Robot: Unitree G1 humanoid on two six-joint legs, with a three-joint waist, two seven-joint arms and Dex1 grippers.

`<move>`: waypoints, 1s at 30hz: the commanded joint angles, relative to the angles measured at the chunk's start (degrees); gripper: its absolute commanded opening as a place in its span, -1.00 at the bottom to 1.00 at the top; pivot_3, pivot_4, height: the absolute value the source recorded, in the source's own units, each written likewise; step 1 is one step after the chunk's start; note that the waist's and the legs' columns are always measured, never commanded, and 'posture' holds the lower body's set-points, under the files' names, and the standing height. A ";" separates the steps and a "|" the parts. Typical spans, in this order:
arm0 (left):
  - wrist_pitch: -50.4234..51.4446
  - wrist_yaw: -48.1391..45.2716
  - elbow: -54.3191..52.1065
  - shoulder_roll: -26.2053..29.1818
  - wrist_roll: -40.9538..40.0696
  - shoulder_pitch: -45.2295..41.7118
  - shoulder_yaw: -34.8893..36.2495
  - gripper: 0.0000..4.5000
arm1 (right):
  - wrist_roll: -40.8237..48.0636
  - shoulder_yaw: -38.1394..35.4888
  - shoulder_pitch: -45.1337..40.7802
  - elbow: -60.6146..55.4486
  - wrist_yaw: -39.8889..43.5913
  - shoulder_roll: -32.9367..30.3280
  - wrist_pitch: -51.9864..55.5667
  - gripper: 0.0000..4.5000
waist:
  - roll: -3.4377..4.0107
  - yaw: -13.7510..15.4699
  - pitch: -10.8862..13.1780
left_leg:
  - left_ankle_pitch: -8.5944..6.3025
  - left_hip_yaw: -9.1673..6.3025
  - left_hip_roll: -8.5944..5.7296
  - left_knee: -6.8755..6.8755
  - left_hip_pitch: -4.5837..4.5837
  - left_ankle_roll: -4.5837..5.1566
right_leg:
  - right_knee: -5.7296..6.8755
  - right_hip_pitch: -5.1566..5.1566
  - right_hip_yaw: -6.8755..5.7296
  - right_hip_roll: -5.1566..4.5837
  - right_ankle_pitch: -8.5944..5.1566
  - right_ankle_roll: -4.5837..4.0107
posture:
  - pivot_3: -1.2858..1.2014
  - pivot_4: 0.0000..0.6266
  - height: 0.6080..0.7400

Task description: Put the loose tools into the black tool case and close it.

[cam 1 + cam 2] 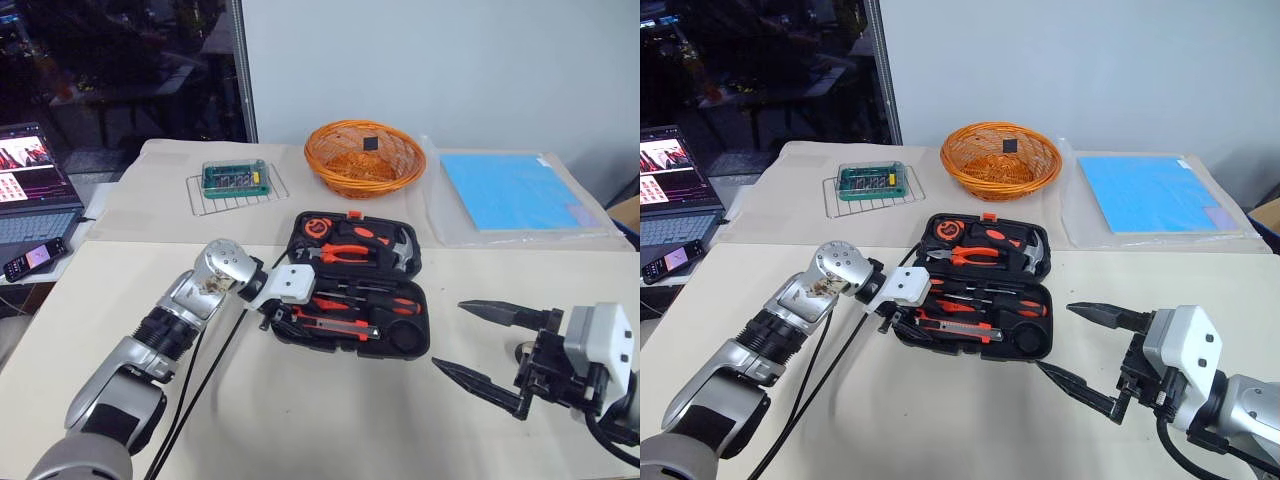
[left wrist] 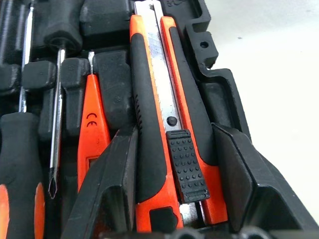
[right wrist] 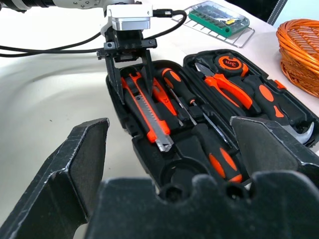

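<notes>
My left gripper (image 3: 130, 74) reaches down into the near half of the open black plastic hinged tool case (image 1: 410, 340); its two black fingers (image 2: 112, 184) stand partly apart, one on each side of the orange-and-black utility knife (image 2: 164, 124), which lies in its moulded slot between them; whether they press it I cannot tell; just beside the knife lie the small all-orange screwdriver (image 2: 92, 134) and two black-and-orange handled screwdrivers (image 3: 212, 149); my right gripper (image 1: 495, 350) hovers wide open and empty, well apart, to the right of the case.
</notes>
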 commanded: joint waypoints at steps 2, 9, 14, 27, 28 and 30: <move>1.22 -2.57 -0.05 -0.56 -0.57 -0.86 -0.08 0.24 | 0.64 -0.91 -1.02 -0.59 -0.24 -0.56 -0.66 1.00 | 0.00 0.07 0.00 | -0.01 0.00 -0.01 0.00 0.00 0.02 | -0.01 0.01 0.00 -0.01 -0.01 0.01 | 0.03 -0.52 1.00; 25.13 -0.85 -9.66 2.32 -17.46 -0.02 13.60 0.63 | -0.48 -1.18 0.18 -0.68 -0.42 0.67 -1.34 1.00 | -0.08 -0.24 0.05 | 0.02 -0.05 0.02 0.03 -0.15 -0.01 | 0.06 -0.15 -0.02 0.00 -0.01 0.04 | 0.03 -0.52 1.00; 31.36 8.78 -16.23 1.50 -20.08 6.65 18.14 -0.04 | -0.82 0.38 -0.94 -0.19 -1.40 1.07 -1.43 1.00 | -0.02 -0.73 0.01 | 0.01 -0.07 0.01 0.01 0.13 -0.01 | 0.06 0.13 0.02 -0.05 -0.07 0.14 | 0.03 -0.52 1.00; 28.82 20.48 -16.95 3.25 -1.57 12.99 -2.03 -0.99 | -0.80 2.02 -1.98 0.80 -0.38 0.15 -0.87 1.00 | 0.15 -0.13 -0.25 | 0.03 -0.11 -0.01 0.00 0.26 -0.06 | 0.02 0.25 0.03 -0.07 -0.01 0.05 | 0.03 -0.52 1.00; 28.54 20.96 -16.99 2.93 -1.44 13.47 -2.16 -0.99 | -0.74 1.77 -1.75 0.82 -0.25 0.11 -0.81 1.00 | 0.23 -0.05 -0.37 | 0.03 -0.10 -0.01 -0.03 0.35 -0.05 | 0.01 0.31 0.04 -0.09 -0.02 0.05 | 0.03 -0.52 1.00; 27.50 22.31 -16.53 1.44 -2.14 14.05 -0.82 -0.99 | -0.70 1.64 -1.39 0.61 -0.42 -0.05 -0.38 1.00 | 0.34 0.00 -0.52 | 0.02 -0.09 0.00 -0.08 0.47 -0.06 | 0.00 0.40 0.05 -0.12 -0.04 0.05 | 0.03 -0.52 1.00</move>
